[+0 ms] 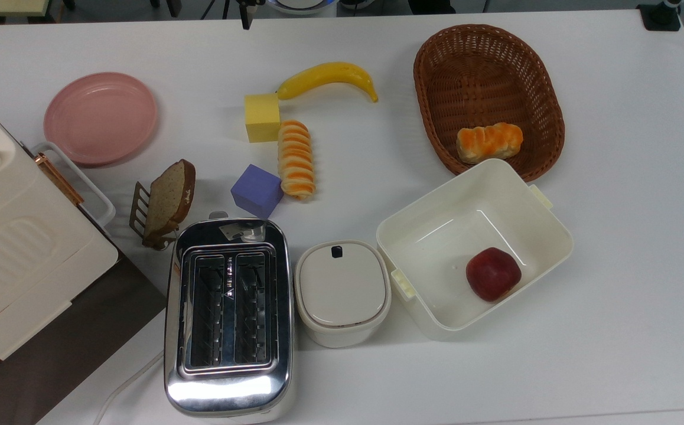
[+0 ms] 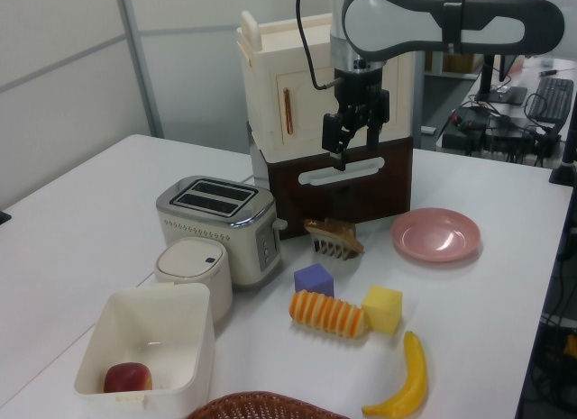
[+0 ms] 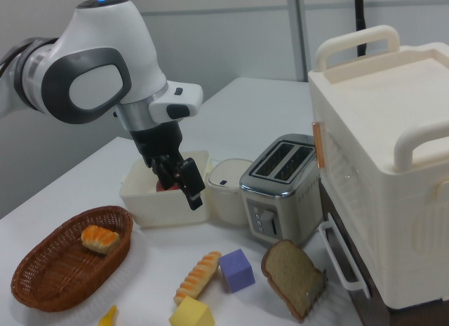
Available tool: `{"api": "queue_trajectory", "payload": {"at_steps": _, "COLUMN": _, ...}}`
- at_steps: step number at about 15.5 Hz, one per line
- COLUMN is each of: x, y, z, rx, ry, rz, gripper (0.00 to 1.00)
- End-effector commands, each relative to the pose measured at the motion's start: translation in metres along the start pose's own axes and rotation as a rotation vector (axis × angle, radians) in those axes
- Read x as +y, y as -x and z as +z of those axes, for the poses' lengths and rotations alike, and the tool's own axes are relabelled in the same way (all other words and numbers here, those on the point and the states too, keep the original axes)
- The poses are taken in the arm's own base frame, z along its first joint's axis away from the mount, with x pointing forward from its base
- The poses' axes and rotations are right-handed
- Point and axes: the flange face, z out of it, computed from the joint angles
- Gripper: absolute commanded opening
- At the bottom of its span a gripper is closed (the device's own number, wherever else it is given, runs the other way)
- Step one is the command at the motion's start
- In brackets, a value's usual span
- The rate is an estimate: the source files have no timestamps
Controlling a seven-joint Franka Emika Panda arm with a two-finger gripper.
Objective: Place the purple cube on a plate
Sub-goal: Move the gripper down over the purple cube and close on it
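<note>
Purple cube (image 1: 257, 190) touches bread roll (image 1: 296, 158) (toaster (image 1: 228, 316) near).

Top view: purple cube (image 1: 257, 190) right of plate (image 1: 100, 117), apart.

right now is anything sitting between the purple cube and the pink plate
Partly. The slice of bread in its rack stands near the straight line from the purple cube to the plate. The table is otherwise bare along that line, so a lifted carry should clear it.
</note>
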Motion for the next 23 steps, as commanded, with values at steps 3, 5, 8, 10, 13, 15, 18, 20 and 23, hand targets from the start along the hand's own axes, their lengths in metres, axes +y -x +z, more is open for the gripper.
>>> {"api": "queue_trajectory", "payload": {"at_steps": 3, "x": 0.004, "y": 0.026, "z": -0.018, "rx": 0.047, "ry": -0.047, "rz": -0.04, "gripper": 1.0}}
{"api": "queue_trajectory", "payload": {"at_steps": 5, "x": 0.016, "y": 0.027, "z": -0.019, "rx": 0.043, "ry": -0.061, "rz": -0.129, "gripper": 1.0}}
{"api": "queue_trajectory", "payload": {"at_steps": 8, "x": 0.014, "y": 0.027, "z": -0.017, "rx": 0.038, "ry": -0.062, "rz": -0.12, "gripper": 1.0}}
{"api": "queue_trajectory", "payload": {"at_steps": 10, "x": 0.015, "y": 0.031, "z": -0.011, "rx": -0.021, "ry": -0.06, "rz": -0.107, "gripper": 1.0}}
{"api": "queue_trajectory", "payload": {"at_steps": 13, "x": 0.01, "y": 0.034, "z": 0.005, "rx": -0.121, "ry": -0.049, "rz": 0.009, "gripper": 1.0}}
{"api": "queue_trajectory", "payload": {"at_steps": 15, "x": 0.0, "y": 0.027, "z": 0.023, "rx": -0.146, "ry": -0.032, "rz": 0.143, "gripper": 1.0}}
{"api": "queue_trajectory", "payload": {"at_steps": 18, "x": -0.02, "y": 0.023, "z": 0.055, "rx": -0.143, "ry": -0.02, "rz": 0.207, "gripper": 1.0}}
{"api": "queue_trajectory", "payload": {"at_steps": 20, "x": -0.024, "y": 0.022, "z": 0.088, "rx": -0.103, "ry": -0.025, "rz": 0.246, "gripper": 1.0}}
{"api": "queue_trajectory", "payload": {"at_steps": 23, "x": -0.03, "y": 0.009, "z": 0.133, "rx": -0.009, "ry": -0.007, "rz": 0.261, "gripper": 1.0}}
